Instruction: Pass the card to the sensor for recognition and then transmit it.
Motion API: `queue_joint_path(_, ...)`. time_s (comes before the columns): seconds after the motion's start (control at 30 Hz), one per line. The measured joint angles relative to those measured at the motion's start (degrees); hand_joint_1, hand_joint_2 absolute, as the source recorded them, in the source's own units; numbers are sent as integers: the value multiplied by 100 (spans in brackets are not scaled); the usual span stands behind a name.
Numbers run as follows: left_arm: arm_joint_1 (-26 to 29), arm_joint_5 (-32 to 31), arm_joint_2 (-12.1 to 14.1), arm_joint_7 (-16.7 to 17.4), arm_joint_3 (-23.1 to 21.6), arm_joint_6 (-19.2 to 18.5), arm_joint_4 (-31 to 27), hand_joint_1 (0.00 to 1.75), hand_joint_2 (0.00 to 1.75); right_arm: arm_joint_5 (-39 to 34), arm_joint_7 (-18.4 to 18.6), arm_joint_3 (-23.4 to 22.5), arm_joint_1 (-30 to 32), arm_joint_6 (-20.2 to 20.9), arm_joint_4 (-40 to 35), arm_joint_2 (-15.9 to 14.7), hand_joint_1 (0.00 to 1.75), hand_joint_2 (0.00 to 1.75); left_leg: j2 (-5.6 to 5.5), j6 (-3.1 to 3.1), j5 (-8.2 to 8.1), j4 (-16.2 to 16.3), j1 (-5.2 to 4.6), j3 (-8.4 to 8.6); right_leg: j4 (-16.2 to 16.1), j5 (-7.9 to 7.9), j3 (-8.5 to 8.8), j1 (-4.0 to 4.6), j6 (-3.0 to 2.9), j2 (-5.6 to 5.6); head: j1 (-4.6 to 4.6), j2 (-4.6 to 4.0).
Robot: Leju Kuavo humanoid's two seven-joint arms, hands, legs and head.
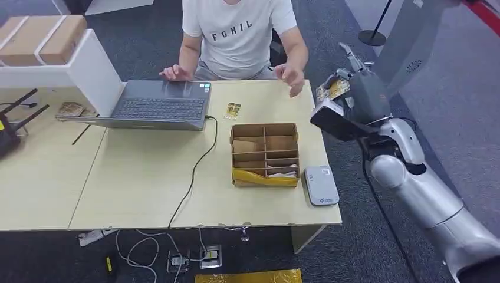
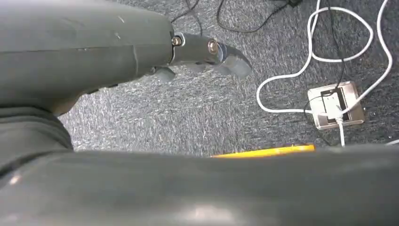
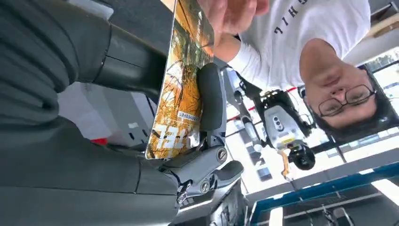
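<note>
My right hand point(image 1: 352, 88) is raised past the table's far right corner and pinches a yellow-orange card point(image 1: 332, 89) between thumb and fingers. In the right wrist view the card point(image 3: 181, 92) stands edge-on against my dark fingers point(image 3: 211, 96), and a person's hand point(image 3: 230, 14) is near its far end. That person's hand point(image 1: 292, 78) hovers just left of the card. The white card sensor point(image 1: 320, 185) lies at the table's near right edge. My left hand point(image 2: 207, 54) hangs over the carpet with nothing in it and its fingers apart.
A divided cardboard box point(image 1: 265, 154) sits mid-table beside the sensor. Another card point(image 1: 233, 110) lies behind it. An open laptop point(image 1: 159, 106) with a black cable point(image 1: 197, 168) stands in front of the seated person point(image 1: 239, 35). A router point(image 1: 9, 132) is at far left.
</note>
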Motion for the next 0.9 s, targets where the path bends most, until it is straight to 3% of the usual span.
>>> queue_joint_path(0.27,-90,-92,-94,87,-4,-50,0,0,0,616,-15,140,-137,-269,948,666,175,175,0,0,0,0,1,-2,0,0,0,1,0,0,0,0)
queue_joint_path(0.53,-142,-129,-133,153,-15,-85,0,0,0,773,-26,142,-155,-389,1770,1055,175,175,-1,0,0,1,1,-3,0,0,-3,1,0,-1,0,0)
queue_joint_path(0.57,-142,-129,-138,155,-15,-85,0,0,0,780,-26,142,-156,-396,1846,1086,155,175,0,0,0,1,1,-3,0,0,-4,1,0,0,0,0)
queue_joint_path(0.63,-145,-133,-144,159,-15,-85,0,0,0,804,-9,138,-158,-396,1966,1130,147,175,0,0,0,1,1,-3,0,0,-6,1,0,2,0,0)
queue_joint_path(0.67,-147,-135,-149,162,-17,-87,2,0,0,821,18,133,-158,-396,2034,1149,49,175,0,-1,0,1,1,-3,0,0,-6,1,0,2,0,0)
queue_joint_path(0.7,-149,-140,-151,162,-17,-92,0,0,0,823,29,129,-158,-396,2085,1165,0,175,0,-1,0,1,1,-3,0,0,-6,1,0,1,0,0)
queue_joint_path(0.9,-150,-151,-155,164,-26,-116,2,0,0,882,39,39,-157,-428,2364,1224,0,175,0,-1,0,1,1,-5,-1,0,-8,1,0,2,0,0)
